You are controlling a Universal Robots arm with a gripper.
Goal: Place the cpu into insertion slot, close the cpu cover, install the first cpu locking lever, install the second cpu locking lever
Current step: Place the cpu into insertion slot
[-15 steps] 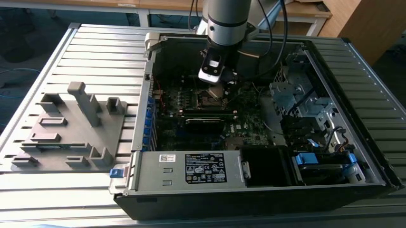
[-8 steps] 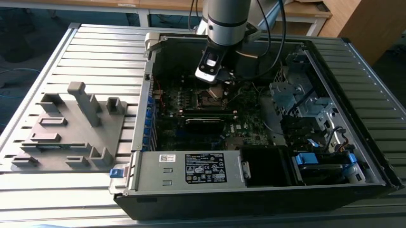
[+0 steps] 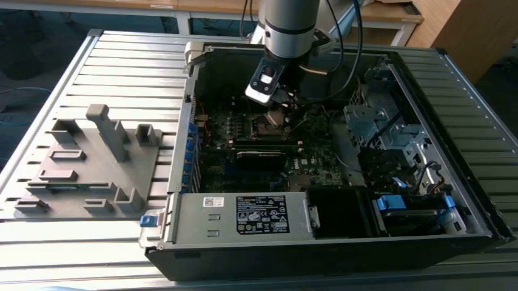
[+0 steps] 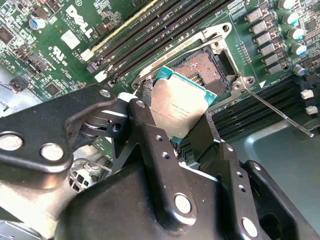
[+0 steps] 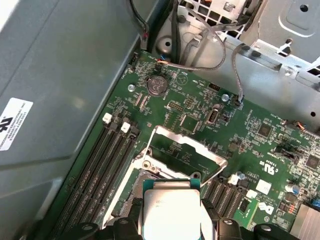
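My gripper is shut on the cpu, a thin square chip with a silvery face, held by two opposite edges between the black fingers. The chip hangs just over the near edge of the insertion slot, whose dark centre lies bare. Beyond the slot, the cpu cover stands flipped open, with green board showing through its window. A thin locking lever sticks out from the slot's corner, unlatched. In the first wrist view the cpu fills the gap between the fingers. In the exterior view my gripper reaches down into the open computer case.
Long black memory slots run along one side of the socket. Grey cables and a metal drive cage stand close by. A power supply box sits at the case's front. A grey fixture plate lies on the slatted table.
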